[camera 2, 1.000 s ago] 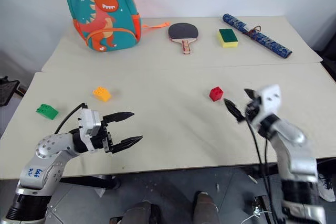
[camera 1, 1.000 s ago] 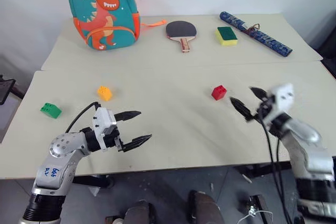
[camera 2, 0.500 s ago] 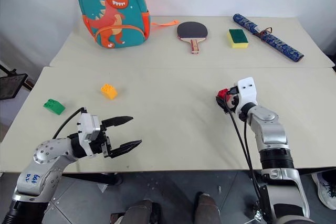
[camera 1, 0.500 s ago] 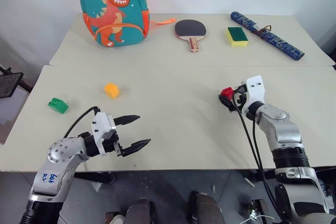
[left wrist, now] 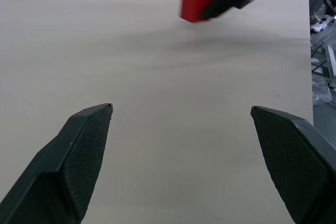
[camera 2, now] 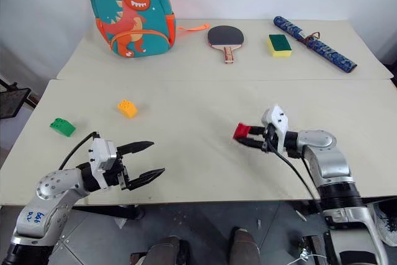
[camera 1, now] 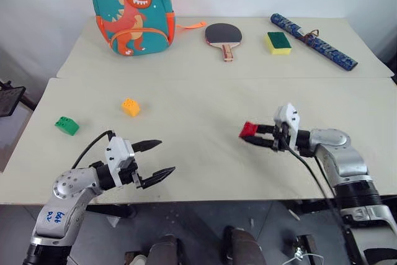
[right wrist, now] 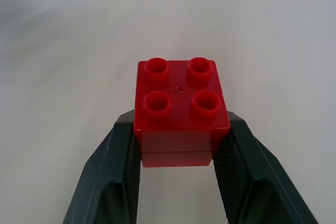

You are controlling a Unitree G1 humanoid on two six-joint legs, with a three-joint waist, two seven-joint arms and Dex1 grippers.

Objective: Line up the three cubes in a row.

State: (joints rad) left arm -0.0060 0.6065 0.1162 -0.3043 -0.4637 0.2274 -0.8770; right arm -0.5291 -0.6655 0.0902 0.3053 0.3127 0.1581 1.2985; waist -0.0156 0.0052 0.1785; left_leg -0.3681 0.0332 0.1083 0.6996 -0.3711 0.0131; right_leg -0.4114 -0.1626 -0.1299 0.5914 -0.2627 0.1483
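Observation:
My right gripper (camera 1: 252, 136) is shut on the red cube (camera 1: 248, 128), which sits studs up between the fingertips (right wrist: 126, 135). It is held just above the table, right of centre, and the gripper points to the left. The yellow-orange cube (camera 1: 130, 107) lies at the left middle of the near table. The green cube (camera 1: 66, 125) lies further left, near the table's left edge. My left gripper (camera 1: 166, 156) hovers open and empty near the front edge, below both of them. The red cube (left wrist: 195, 2) also shows far ahead in the left wrist view.
On the far table stand a teal dinosaur backpack (camera 1: 131, 7), a table-tennis paddle (camera 1: 222, 34), a yellow-and-green sponge (camera 1: 278, 41) and a rolled blue bundle (camera 1: 313, 40). A seam (camera 1: 205, 79) divides the two tables. Bare tabletop lies between the grippers.
My right gripper has closed on the red cube and swung to the left, carrying it towards the table's middle. The left gripper has stayed where it was, open. The camera shifted a little.

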